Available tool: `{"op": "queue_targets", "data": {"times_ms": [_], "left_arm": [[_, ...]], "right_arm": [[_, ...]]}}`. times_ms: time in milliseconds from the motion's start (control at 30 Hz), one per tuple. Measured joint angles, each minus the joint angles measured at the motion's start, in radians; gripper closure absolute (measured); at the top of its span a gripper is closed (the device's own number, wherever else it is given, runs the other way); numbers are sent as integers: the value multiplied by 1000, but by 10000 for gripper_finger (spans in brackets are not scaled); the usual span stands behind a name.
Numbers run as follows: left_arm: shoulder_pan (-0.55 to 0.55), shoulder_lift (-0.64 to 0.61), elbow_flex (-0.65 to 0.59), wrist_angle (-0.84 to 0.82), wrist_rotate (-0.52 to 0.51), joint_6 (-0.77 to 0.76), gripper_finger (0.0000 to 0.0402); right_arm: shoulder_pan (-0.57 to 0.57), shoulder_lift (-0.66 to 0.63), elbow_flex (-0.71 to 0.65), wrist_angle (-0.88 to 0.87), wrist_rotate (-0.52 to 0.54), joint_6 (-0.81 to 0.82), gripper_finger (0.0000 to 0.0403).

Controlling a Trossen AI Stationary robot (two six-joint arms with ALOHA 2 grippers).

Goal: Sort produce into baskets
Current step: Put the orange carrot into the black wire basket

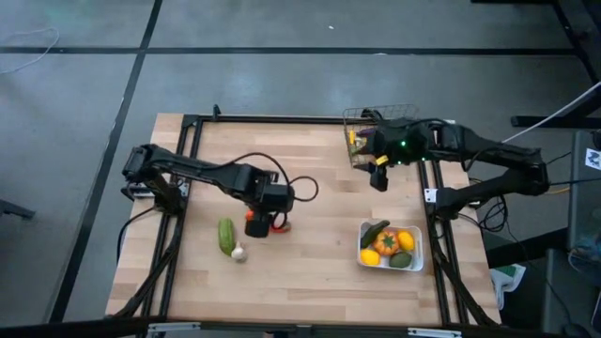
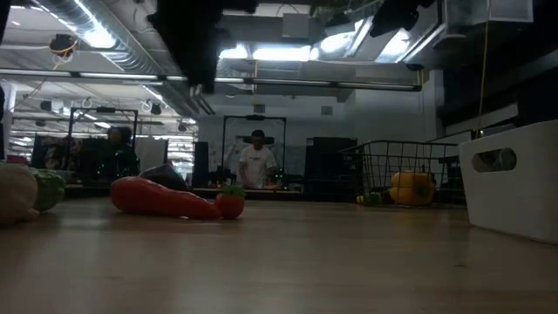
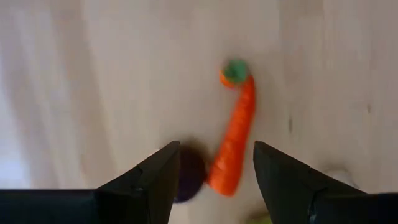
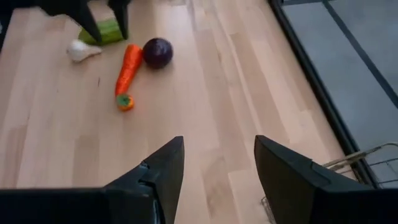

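Overhead, two dark robot arms work at a pale wooden table (image 1: 310, 272). The left pincer (image 3: 214, 168) hangs above an orange toy carrot with a green top (image 3: 235, 134), its two dark fingers spread with nothing between them; the carrot's thick end lies below the gap. A round purple eggplant (image 4: 158, 52) sits just beside the carrot, and a green cucumber (image 1: 226, 234) and white garlic bulb (image 1: 238, 253) lie near them. The right pincer (image 4: 214, 165) hovers over the table beside the square wire-mesh basket (image 1: 406, 113), fingers likewise apart and empty. That basket holds some produce, including a yellow piece. A shallow white tray (image 1: 419, 252) near the right front already carries several yellow, orange and green items. The step in hand looks like picking up the carrot: next, the left pincer would need to lower around it, close, and carry it to a basket.
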Motion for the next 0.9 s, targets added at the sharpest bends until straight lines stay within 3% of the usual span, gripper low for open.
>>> {"op": "queue_targets", "data": {"times_ms": [167,500,900], "left_arm": [[0,0,-127,56,72,9,201],[-1,0,-351,299,74,31,201],[-1,0,-471,497,120,26,201]], "right_arm": [[45,14,0,-17,0,1,210],[71,42,-14,-20,9,52,210],[114,44,-320,351,-5,132,210]]}}
